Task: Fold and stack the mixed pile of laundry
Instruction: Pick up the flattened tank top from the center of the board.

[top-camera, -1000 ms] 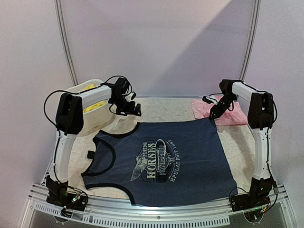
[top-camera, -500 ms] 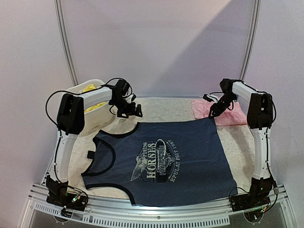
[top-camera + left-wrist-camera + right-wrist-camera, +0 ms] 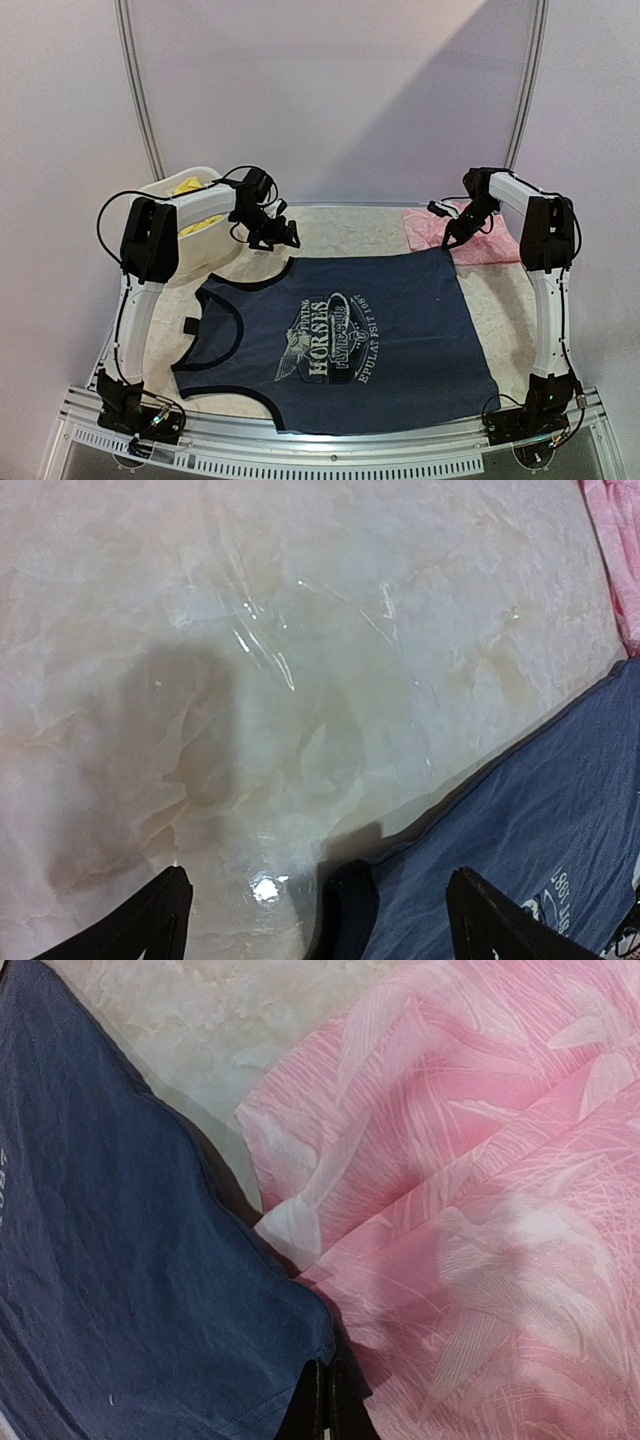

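While right fingers (image 3: 312, 1410) pinch one navy top (image 3: 350, 340) | left fingers (image 3: 155, 920) spread apart | one pink piece (image 3: 482, 240)

L gripper (image 3: 318, 885) spread wide, both black fingertips (image 3: 160, 910) poking in at btm edge. Below & ahead of it: glossy marble-look tabletop (image 3: 330, 610) w/ glare streaks, dim shadow ahead of L finger. The navy top (image 3: 540, 800) lies ahead-right of R finger, its edge running diag. Its dark rounded end sits btwn the fingers, nearer R. Pale print shows just beside R finger. A pink cloth (image 3: 612, 550) is far ahead-right, v. near navy edge; touching or not, can't tell.
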`<state>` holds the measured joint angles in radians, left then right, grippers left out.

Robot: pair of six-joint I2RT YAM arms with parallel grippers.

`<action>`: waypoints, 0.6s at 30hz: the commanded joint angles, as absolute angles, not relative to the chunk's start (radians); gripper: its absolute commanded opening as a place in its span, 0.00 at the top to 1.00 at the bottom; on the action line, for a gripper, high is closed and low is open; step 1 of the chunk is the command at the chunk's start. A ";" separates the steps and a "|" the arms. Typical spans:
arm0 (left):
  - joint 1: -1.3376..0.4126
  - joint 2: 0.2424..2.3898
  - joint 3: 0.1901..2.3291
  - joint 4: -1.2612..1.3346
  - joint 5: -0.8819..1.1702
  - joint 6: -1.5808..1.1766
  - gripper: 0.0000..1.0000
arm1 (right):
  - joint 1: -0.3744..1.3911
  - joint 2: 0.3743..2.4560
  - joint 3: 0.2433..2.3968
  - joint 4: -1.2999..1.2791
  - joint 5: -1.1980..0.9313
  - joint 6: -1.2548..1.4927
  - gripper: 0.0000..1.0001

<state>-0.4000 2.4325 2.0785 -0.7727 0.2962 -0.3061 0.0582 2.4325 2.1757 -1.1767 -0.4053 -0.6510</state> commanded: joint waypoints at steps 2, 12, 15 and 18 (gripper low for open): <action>-0.383 2.445 2.068 -0.778 0.301 -0.295 0.10 | 0.054 2.400 2.182 -1.200 -0.417 -0.645 1.00; -0.382 2.461 2.070 -0.833 0.324 -0.297 0.29 | 0.055 2.378 2.167 -1.183 -0.416 -0.632 1.00; -0.384 2.437 2.012 -0.804 0.338 -0.280 0.30 | 0.055 2.376 2.166 -1.184 -0.417 -0.632 1.00; -0.387 2.445 2.013 -0.806 0.356 -0.249 0.28 | 0.055 2.374 2.165 -1.186 -0.417 -0.633 1.00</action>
